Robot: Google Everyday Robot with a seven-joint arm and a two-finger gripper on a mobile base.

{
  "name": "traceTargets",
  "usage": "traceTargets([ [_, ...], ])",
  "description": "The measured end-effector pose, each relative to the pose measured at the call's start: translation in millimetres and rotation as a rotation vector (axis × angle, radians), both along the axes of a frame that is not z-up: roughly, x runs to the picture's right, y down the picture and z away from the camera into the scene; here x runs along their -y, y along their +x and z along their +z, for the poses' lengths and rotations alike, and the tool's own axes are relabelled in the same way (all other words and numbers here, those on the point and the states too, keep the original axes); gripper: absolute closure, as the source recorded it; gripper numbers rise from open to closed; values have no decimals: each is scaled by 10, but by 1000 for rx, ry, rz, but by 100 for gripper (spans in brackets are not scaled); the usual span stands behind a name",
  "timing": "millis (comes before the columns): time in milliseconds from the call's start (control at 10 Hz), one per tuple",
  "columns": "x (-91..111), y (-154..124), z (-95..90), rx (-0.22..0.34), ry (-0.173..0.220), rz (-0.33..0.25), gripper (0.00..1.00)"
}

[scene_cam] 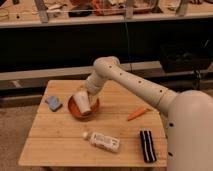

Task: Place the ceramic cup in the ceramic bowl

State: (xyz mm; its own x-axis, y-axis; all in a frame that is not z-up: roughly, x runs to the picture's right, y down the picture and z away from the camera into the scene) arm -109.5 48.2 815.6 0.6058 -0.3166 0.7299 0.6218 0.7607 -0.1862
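The white arm (135, 85) reaches from the robot's body at the right, across the wooden table (60, 145), down toward the left-centre of the top. The gripper (86, 94) sits right over the ceramic bowl (75, 111), at the top of the ceramic cup (82, 102). Whether it is clamped on the cup or loose around it, I cannot tell from here.

The cup, plain white, is inside the bowl's outline and clearly tilted, its upper end leaning toward the gripper and its lower end down in the orange-brown basin. The bowl rests on the table, left of centre.

Just left of the bowl, close but apart, lies a small blue-grey sponge (53, 103). In front of the bowl, nearer the table's front edge, a white bottle-like package (103, 141) lies on its side. To its right sits a black rectangular object (147, 146) with pale stripes. An orange carrot-like item (137, 114) lies on the right side, under the arm.
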Motion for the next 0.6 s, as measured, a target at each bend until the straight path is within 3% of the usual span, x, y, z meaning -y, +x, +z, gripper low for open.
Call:
traceTargets([
  [600, 55, 69, -6, -44, 13, 3, 20],
])
